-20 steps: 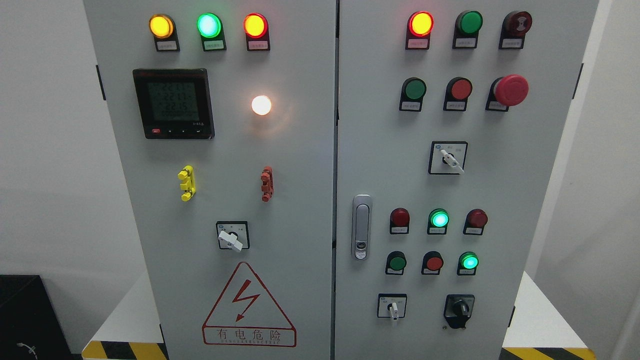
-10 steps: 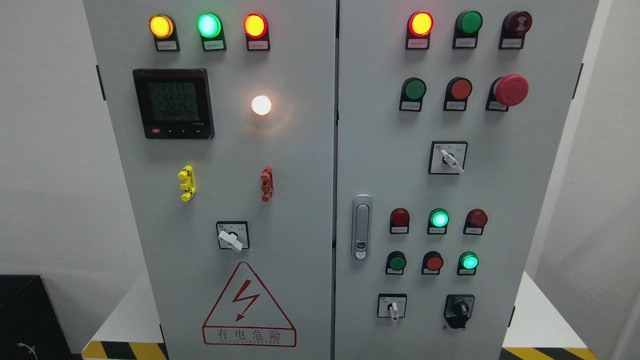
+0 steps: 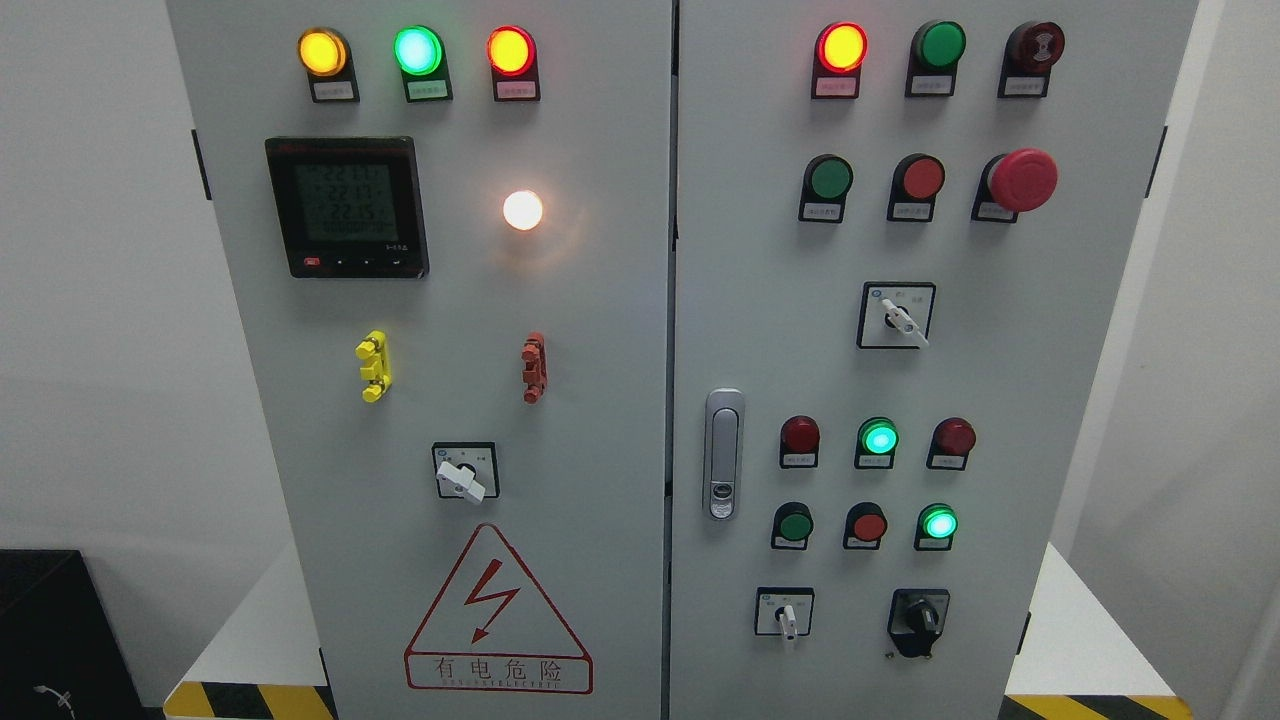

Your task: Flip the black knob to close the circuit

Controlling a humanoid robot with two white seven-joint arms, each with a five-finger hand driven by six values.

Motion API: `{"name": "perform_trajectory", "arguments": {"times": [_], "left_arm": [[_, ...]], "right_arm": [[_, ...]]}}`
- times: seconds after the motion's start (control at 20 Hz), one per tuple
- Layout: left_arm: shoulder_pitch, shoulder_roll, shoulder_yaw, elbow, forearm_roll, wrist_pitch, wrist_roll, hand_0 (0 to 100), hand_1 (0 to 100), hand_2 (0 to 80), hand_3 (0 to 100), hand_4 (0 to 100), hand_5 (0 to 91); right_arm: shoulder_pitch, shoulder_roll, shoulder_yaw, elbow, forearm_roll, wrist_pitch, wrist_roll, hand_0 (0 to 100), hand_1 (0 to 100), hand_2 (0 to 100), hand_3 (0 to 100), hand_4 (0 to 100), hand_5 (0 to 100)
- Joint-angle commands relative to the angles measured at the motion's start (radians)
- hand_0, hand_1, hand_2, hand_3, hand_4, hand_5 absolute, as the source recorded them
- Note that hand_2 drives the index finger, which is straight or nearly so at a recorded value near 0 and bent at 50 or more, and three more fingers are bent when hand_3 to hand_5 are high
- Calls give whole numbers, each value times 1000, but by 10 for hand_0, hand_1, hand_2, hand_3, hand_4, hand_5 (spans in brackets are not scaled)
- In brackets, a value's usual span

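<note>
1. Neither hand shows, so their state cannot be told.
2. The black knob [image 3: 918, 620] sits untouched at the cabinet's [image 3: 600, 300] lower right door.
3. Best approach: pinch its ridge squarely, then twist without brushing the white selector [image 3: 787, 617] beside it.

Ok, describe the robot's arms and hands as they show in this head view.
Neither arm nor hand shows in this view, so nothing can be said of their colour, shape or cabling. Only the grey cabinet fills the frame, with the black knob at its lower right, untouched.

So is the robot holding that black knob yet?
No. Neither hand is in view, and the black knob at the cabinet's lower right sits untouched.
</note>
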Motion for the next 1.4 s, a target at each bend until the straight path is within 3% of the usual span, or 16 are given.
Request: {"name": "perform_trajectory", "arguments": {"times": [0.0, 0.25, 0.45, 0.85, 0.95, 1.1, 1.35], "left_arm": [[0, 0, -20, 21, -21, -1, 1, 0, 0, 0, 0, 0, 0], [0, 0, -20, 21, -21, -2, 1, 0, 0, 0, 0, 0, 0], [0, 0, -20, 21, -21, -2, 1, 0, 0, 0, 0, 0, 0], [0, 0, -20, 21, -21, -1, 1, 0, 0, 0, 0, 0, 0], [0, 0, -21, 21, -21, -2, 1, 0, 0, 0, 0, 0, 0], [0, 0, -21, 21, -21, -1, 1, 0, 0, 0, 0, 0, 0], [0, 0, -21, 21, -21, -1, 1, 0, 0, 0, 0, 0, 0]], "right_arm": [[20, -33, -29, -309, 133, -2, -51, 0, 193, 352, 558, 451, 274], [20, -28, -31, -446, 254, -2, -143, 0, 211, 595, 749, 606, 540], [20, -24, -31, -564, 318, 1, -180, 0, 222, 708, 859, 689, 684], [12, -24, -34, -748, 340, 2, -213, 0, 232, 759, 908, 732, 742], [14, -22, -40, -802, 390, 2, -214, 0, 232, 764, 915, 736, 749], [15, -19, -93, -880, 511, -1, -214, 0, 231, 775, 922, 744, 762], [19, -8, -106, -1050, 622, 8, -199, 0, 206, 789, 943, 759, 773]]}}
